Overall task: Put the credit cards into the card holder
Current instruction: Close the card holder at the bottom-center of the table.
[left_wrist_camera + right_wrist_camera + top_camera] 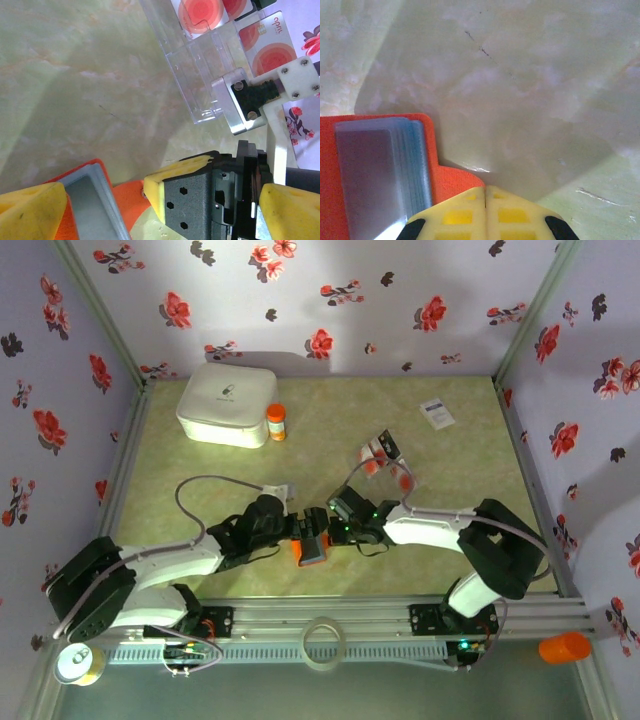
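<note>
The orange card holder [311,552] lies open on the table near the front, between both grippers. Its grey-blue inner panel [380,170] has clear sleeves. My right gripper [485,202] is shut, its yellow tips touching the holder's orange flap [460,180]; nothing shows between them. My left gripper [160,217] is open wide, its fingers either side of the holder [125,205] and the right gripper's tips [155,187]. The credit cards [380,452], with red round marks [265,50], stand in a clear plastic stand [200,75] further back.
A white box [228,405] and an orange-capped bottle [275,422] stand at the back left. A white printed card [437,413] lies back right. On the front rail are a tape ring [323,642], a yellow can [78,665] and an orange cap [565,647].
</note>
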